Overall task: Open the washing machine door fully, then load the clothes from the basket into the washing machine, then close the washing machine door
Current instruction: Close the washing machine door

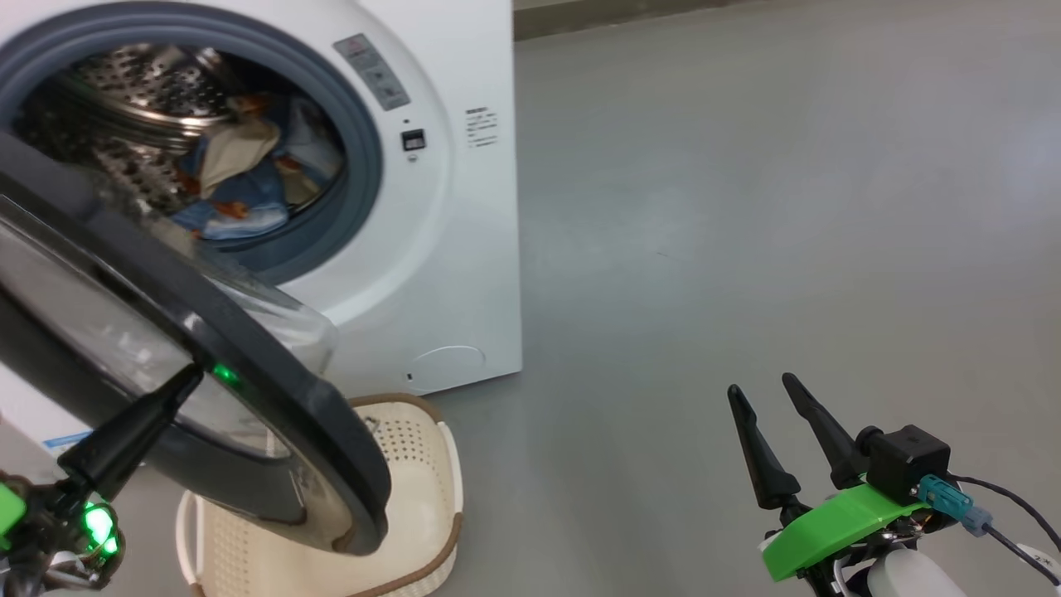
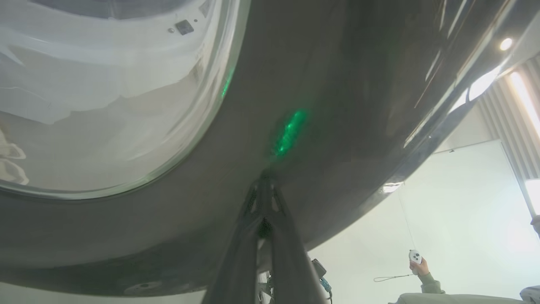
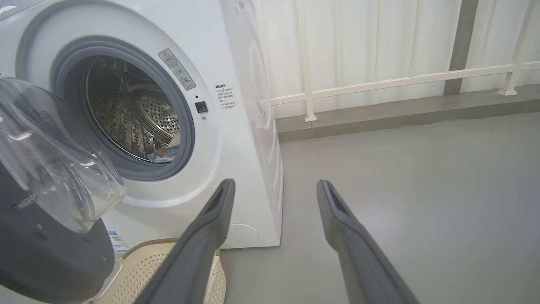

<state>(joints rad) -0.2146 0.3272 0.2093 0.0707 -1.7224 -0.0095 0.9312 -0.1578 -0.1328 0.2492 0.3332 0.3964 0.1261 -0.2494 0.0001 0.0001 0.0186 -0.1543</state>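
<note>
The white washing machine (image 1: 464,249) (image 3: 249,139) stands at the left with its drum exposed. The clothes (image 1: 240,178) (image 3: 162,155) lie inside the drum. The black washing machine door (image 1: 273,390) (image 2: 337,84) (image 3: 42,253) hangs partly open across the opening, its glass bowl facing the drum. My left gripper (image 1: 195,375) (image 2: 265,174) is shut, and its tip touches the door's glossy outer face beside the window. My right gripper (image 1: 761,384) (image 3: 274,185) is open over the floor to the right, holding nothing. The cream basket (image 1: 414,464) (image 3: 147,270) sits on the floor under the door; the part I see holds nothing.
Grey floor (image 1: 746,207) stretches to the right of the machine. A white railing (image 3: 379,80) and curtained wall stand behind. In the left wrist view a person's hand (image 2: 419,268) holds a white controller beyond the door's edge.
</note>
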